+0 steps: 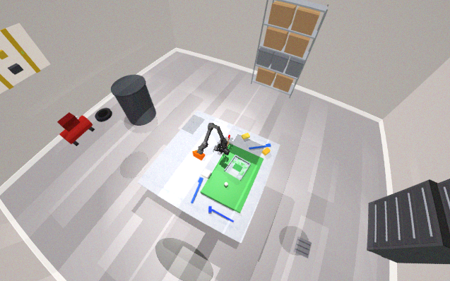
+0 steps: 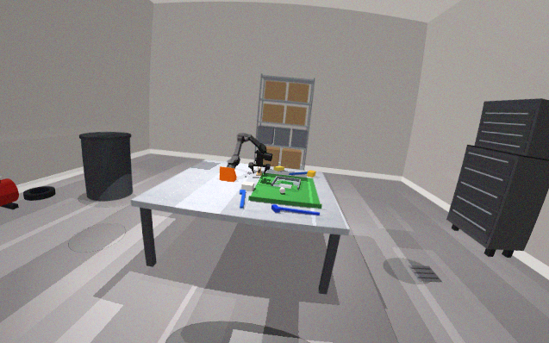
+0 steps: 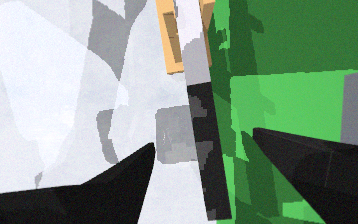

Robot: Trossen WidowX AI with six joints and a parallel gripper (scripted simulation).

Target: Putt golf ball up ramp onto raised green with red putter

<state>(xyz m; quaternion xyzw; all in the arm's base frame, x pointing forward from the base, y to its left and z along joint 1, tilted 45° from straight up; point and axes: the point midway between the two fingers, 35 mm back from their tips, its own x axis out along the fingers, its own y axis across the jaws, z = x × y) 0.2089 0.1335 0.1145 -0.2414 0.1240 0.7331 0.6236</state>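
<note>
My gripper (image 3: 202,140) hangs wide open and empty, the putter's dark shaft (image 3: 207,150) standing between my fingers, about midway, though closing off-centre could knock it aside instead of gripping it.

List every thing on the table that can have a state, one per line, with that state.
Hand: open, holding nothing, fingers either side of the putter's dark grip.
Red putter: leaning in its tan stand, not yet gripped.
Tan stand: on the table at the mat's edge, putter in it.
Golf ball: at rest on the flat green mat, not on the raised green.
Raised green: no ball on it.
</note>
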